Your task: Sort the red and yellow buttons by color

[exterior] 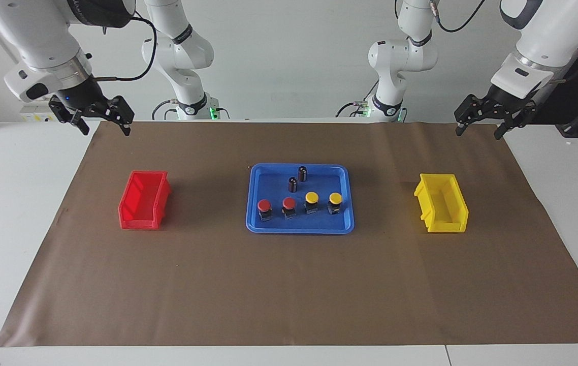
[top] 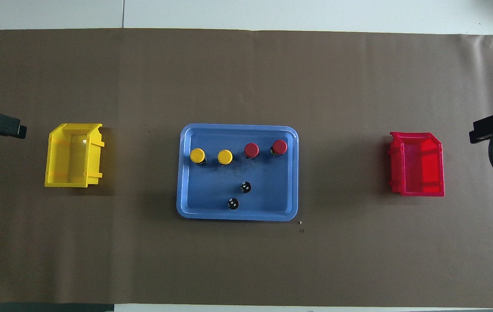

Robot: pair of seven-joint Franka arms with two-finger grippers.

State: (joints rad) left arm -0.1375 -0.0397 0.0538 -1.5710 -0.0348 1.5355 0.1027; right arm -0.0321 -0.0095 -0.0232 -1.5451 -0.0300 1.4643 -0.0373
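Note:
Four buttons stand in a row in the blue tray (exterior: 299,230), in its part farther from the robots. The two red buttons (exterior: 264,205) (exterior: 289,203) are toward the right arm's end, and they also show in the overhead view (top: 279,147) (top: 251,150). The two yellow buttons (exterior: 312,197) (exterior: 335,198) are toward the left arm's end, and they also show in the overhead view (top: 225,157) (top: 197,155). My right gripper (exterior: 104,129) is open and empty, raised over the mat's edge at its own end. My left gripper (exterior: 477,133) is open and empty, raised over the mat's edge at the other end.
A red bin (exterior: 144,199) sits on the brown mat toward the right arm's end, and a yellow bin (exterior: 441,203) toward the left arm's end. Two dark capless cylinders (exterior: 302,173) (exterior: 293,184) stand in the tray, nearer the robots than the buttons.

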